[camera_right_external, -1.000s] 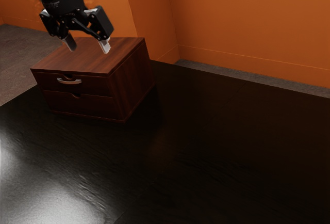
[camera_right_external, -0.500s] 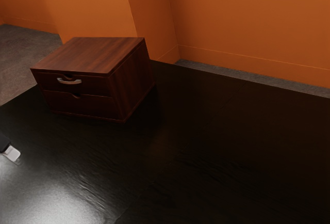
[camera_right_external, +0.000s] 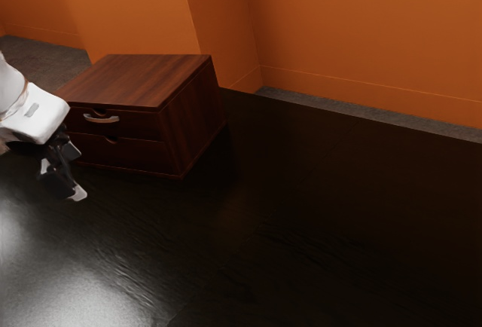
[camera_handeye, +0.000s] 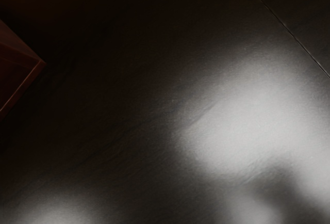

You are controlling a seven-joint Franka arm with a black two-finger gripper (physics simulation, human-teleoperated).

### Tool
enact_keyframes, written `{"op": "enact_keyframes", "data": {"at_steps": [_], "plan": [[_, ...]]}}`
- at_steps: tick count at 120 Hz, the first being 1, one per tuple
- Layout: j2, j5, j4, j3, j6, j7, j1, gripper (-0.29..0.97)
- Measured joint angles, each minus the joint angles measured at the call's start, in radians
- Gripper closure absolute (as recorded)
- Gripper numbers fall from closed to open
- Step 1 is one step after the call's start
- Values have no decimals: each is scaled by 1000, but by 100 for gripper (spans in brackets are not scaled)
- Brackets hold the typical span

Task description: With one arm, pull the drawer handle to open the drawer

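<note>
Your end effector [camera_right_external: 65, 179], grip state can't be told, has swung from over the cabinet [camera_right_external: 135, 78] to low by its front, below the drawer handle [camera_right_external: 101, 118]; drawer [camera_right_external: 134, 123] shut, pull not yet begun.

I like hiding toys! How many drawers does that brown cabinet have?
2: the dark wooden upper drawer with the curved silver handle, and the dark wooden lower drawer beneath it.

Arm [camera_right_external: 26, 112]: cut off at the exterior view's 9 o'clock edge; covers the 9 o'clock corner of the cabinet [camera_right_external: 143, 78] front. Gripper [camera_right_external: 66, 180]: dark on dark table [camera_right_external: 301, 229], outline still readable. Wrist view: cabinet [camera_handeye: 13, 79] mostly cropped by the frame edge.
</note>
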Motion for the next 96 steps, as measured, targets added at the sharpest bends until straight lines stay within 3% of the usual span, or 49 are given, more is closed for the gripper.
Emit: {"op": "enact_keyframes", "data": {"at_steps": [7, 21, 43, 58, 82, 96], "plan": [[27, -2, 0, 23, 44, 57, -22, 0], [56, 28, 1, 150, 134, 166, -113, 0], [91, 178, 29, 221, 204, 324, -138, 0], [156, 268, 106, 476, 216, 410, -367, 0], [175, 314, 123, 559, 266, 515, -435, 0], [181, 322, 152, 752, 307, 562, -603, 0]]}}
